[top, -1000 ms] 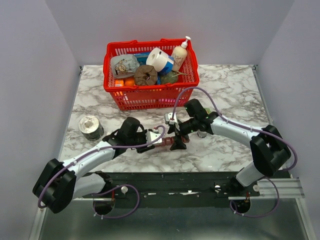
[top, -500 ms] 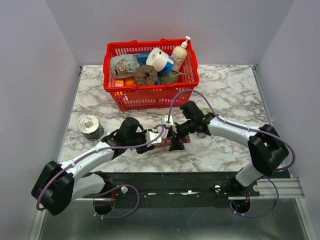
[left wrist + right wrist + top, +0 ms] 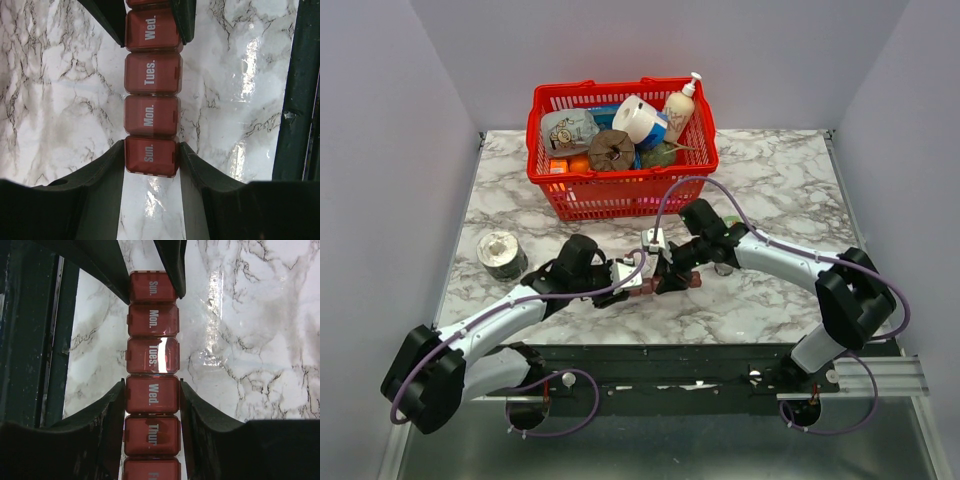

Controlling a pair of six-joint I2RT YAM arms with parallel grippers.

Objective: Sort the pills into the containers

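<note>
The containers (image 3: 692, 280) are a dark red strip of lidded day compartments, held just above the marble table between both grippers. In the left wrist view my left gripper (image 3: 151, 150) is shut on the "Sun." end of the containers (image 3: 152, 80). My right gripper (image 3: 152, 390) has its jaws pressed on both sides of the "Wed." compartment of the containers (image 3: 152, 355). From above, the left gripper (image 3: 638, 284) and right gripper (image 3: 670, 278) face each other at the front centre. All lids in view are shut. The pills are out of view.
A red basket (image 3: 620, 192) full of household items stands at the back centre. A silver tin (image 3: 501, 252) sits at the left of the table. The black base rail (image 3: 300, 100) runs along the near edge, close to the strip.
My right gripper has stayed in about the same place, and its jaws have narrowed onto the strip. The left gripper has kept its hold.
</note>
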